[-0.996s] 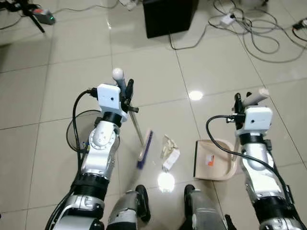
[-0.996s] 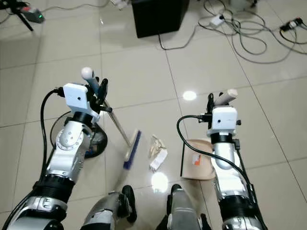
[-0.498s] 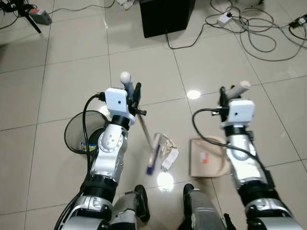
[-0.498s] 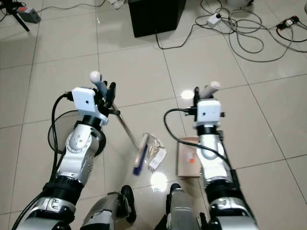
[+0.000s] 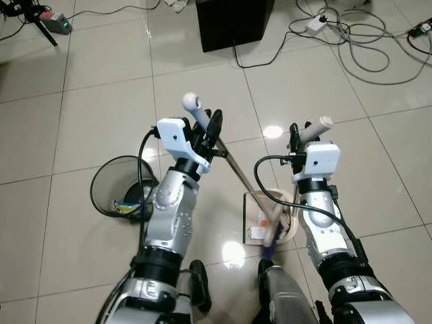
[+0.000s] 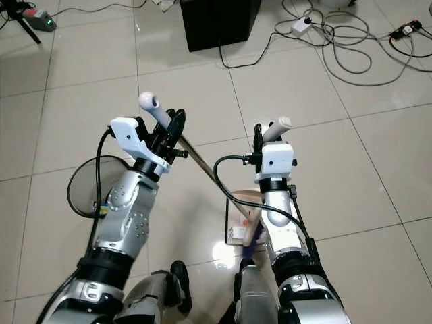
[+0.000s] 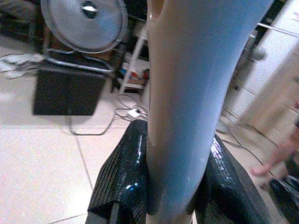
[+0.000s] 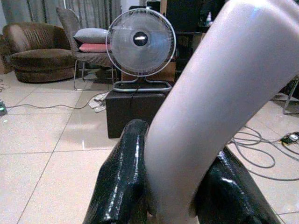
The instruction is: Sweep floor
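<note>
My left gripper [image 5: 204,127] is shut on the broom handle [image 5: 194,111], blue-grey with a white knob at its top. The thin metal shaft [image 5: 244,181] slants down to the right, and the blue brush head [image 5: 270,244] sits over the near right part of the beige dustpan [image 5: 262,217] on the tiled floor. My right gripper [image 5: 302,138] is shut on the dustpan handle [image 5: 314,129], a pale curved bar. A bit of white paper litter [image 5: 256,232] lies inside the pan. The left wrist view has black fingers [image 7: 121,177] clamped around the handle; the right wrist view has black fingers [image 8: 122,177] around the pale bar.
A black wire bin [image 5: 120,185] with scraps inside stands on the floor to my left. A black box [image 5: 234,21] sits ahead, with cables [image 5: 364,47] strewn at the upper right. A tripod leg [image 5: 40,20] is at the upper left. My feet [image 5: 196,290] are at the bottom.
The broom swept right, pushing the paper litter into the dustpan; the brush head now rests over the pan's near right part. The dustpan and right arm shifted left toward it.
</note>
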Controlling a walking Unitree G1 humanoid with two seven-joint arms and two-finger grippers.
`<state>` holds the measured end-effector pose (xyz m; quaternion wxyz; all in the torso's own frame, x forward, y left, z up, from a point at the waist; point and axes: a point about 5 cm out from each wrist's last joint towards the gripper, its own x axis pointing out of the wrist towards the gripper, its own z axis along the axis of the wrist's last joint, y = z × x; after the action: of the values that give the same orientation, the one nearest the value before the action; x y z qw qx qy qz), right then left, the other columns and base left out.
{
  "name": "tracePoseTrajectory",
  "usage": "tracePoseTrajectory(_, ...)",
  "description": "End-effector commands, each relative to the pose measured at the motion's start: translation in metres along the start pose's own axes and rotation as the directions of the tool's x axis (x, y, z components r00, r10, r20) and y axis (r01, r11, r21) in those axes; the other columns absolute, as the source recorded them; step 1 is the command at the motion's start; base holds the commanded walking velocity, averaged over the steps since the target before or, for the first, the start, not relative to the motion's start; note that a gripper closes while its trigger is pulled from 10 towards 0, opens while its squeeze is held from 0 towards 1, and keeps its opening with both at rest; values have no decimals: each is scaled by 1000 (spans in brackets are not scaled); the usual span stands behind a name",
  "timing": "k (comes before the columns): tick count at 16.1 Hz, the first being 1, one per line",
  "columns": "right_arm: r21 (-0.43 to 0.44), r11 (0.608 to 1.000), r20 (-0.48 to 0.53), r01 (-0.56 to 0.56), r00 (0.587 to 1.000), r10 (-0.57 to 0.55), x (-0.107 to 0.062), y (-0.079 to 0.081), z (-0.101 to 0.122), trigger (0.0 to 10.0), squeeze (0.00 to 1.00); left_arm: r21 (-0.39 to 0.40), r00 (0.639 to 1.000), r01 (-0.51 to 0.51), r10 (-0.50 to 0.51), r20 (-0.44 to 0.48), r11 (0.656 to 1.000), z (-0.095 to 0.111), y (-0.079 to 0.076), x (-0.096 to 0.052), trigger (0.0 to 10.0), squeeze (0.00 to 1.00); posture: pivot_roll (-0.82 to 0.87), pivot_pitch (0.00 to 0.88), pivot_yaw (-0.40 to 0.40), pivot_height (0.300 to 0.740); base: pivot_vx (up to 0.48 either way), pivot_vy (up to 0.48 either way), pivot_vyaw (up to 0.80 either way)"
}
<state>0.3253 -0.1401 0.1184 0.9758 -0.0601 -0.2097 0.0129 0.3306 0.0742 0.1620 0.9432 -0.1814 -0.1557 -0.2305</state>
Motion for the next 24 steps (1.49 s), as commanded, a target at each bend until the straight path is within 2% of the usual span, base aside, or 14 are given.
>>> tracePoseTrajectory(1, 49, 999, -70, 7, 998, -4, -16, 4, -13, 10000, 0, -4, 997, 69, -69, 36, 998, 9, -6, 6, 10000, 0, -21, 293, 110, 740, 0, 0, 0)
tracePoseTrajectory(3, 53, 998, -66, 32, 997, -29, -17, -2, -14, 10000, 0, 61, 996, 76, -79, 46, 995, 17, 1, 10, 10000, 0, -25, 270, 111, 740, 0, 0, 0)
tracePoseTrajectory(4, 59, 997, -62, 55, 997, -51, -19, -7, -14, 10000, 0, 121, 994, 77, -85, 62, 990, 27, 8, 13, 10000, 0, -28, 254, 112, 740, 0, 0, 0)
tracePoseTrajectory(5, 65, 995, -53, 78, 996, -75, -23, -13, -13, 10000, 0, 190, 992, 56, -77, 101, 980, 43, 19, 18, 10000, 0, -31, 243, 112, 740, 0, 0, 0)
tracePoseTrajectory(6, 69, 994, -49, 89, 995, -85, -24, -15, -12, 10000, 0, 220, 991, 45, -72, 116, 975, 50, 24, 20, 10000, 0, -33, 230, 112, 740, 0, 0, 0)
tracePoseTrajectory(8, 83, 989, -28, 120, 993, -118, -28, -23, -9, 10000, 0, 312, 987, -11, -40, 155, 950, 73, 47, 26, 10000, 0, -43, 198, 114, 740, 0, 0, 0)
tracePoseTrajectory(11, 115, 980, 11, 163, 986, -165, -29, -34, -1, 10000, 0, 393, 994, -12, -30, 101, 920, 71, 63, 20, 10000, 0, -57, 150, 120, 740, 0, 0, 0)
tracePoseTrajectory(12, 130, 975, 44, 180, 981, -187, -29, -39, 7, 10000, 0, 429, 998, -17, -13, 67, 903, 66, 68, 13, 10000, 0, -67, 135, 124, 740, 0, 0, 0)
tracePoseTrajectory(14, 154, 965, 83, 212, 971, -226, -28, -48, 17, 10000, 0, 443, 1000, -27, 17, 26, 896, 57, 75, 5, 10000, 0, -80, 121, 126, 740, 0, 0, 0)
tracePoseTrajectory(17, 193, 948, 133, 254, 950, -281, -27, -61, 42, 10000, 0, 466, 995, -69, 95, -32, 882, 43, 89, -19, 10000, 0, -102, 103, 125, 740, 0, 0, 0)
tracePoseTrajectory(18, 198, 945, 105, 260, 953, -284, -20, -65, 57, 10000, 0, 450, 981, -121, 175, -82, 885, 35, 96, -31, 10000, 0, -108, 97, 120, 740, 0, 0, 0)
tracePoseTrajectory(20, 231, 941, 90, 247, 958, -274, -2, -67, 79, 10000, 0, 440, 960, -157, 241, -142, 884, 27, 97, -44, 10000, 0, -117, 85, 114, 740, 0, 0, 0)
tracePoseTrajectory(22, 275, 932, 47, 238, 964, -260, 10, -67, 88, 10000, 0, 443, 952, -180, 269, -147, 878, 26, 98, -50, 10000, 0, -123, 78, 116, 740, 0, 0, 0)
tracePoseTrajectory(24, 330, 924, 102, 195, 965, -241, 33, -69, 122, 10000, 0, 452, 937, -238, 326, -128, 860, 28, 100, -63, 10000, 0, -124, 70, 115, 740, 0, 0, 684)
